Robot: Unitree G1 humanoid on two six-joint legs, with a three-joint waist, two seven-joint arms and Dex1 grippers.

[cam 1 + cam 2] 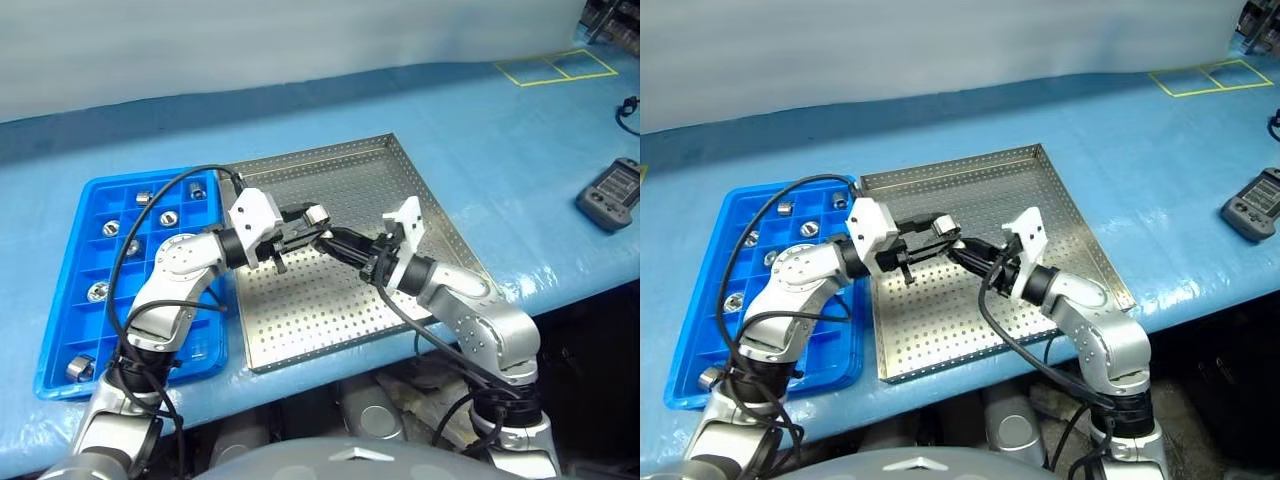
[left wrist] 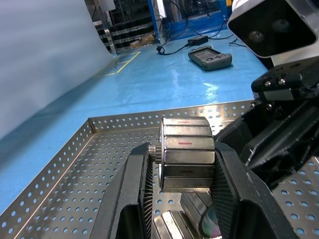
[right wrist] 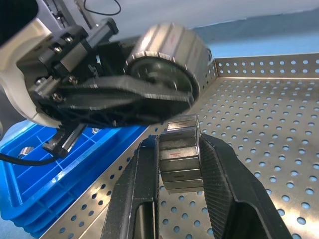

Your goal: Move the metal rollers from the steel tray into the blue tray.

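Note:
Over the middle of the steel tray [image 1: 300, 310] my two grippers meet tip to tip. My left gripper [image 1: 312, 222] is shut on a shiny metal roller [image 2: 187, 149], held level above the perforated bottom. Just below and beside it, my right gripper [image 3: 179, 149] is shut on a second roller [image 3: 180, 159]. In the right wrist view the left gripper's roller [image 3: 167, 55] hangs close above the right one's. The blue tray [image 1: 60, 330] lies left of the steel tray, with several rollers [image 1: 98, 291] in its compartments.
A grey handheld device [image 1: 610, 195] lies at the far right of the blue table cover. Yellow tape marks [image 1: 555, 67] sit at the back right. The table's front edge [image 1: 560, 290] runs just below the steel tray. Black cables loop over the left arm.

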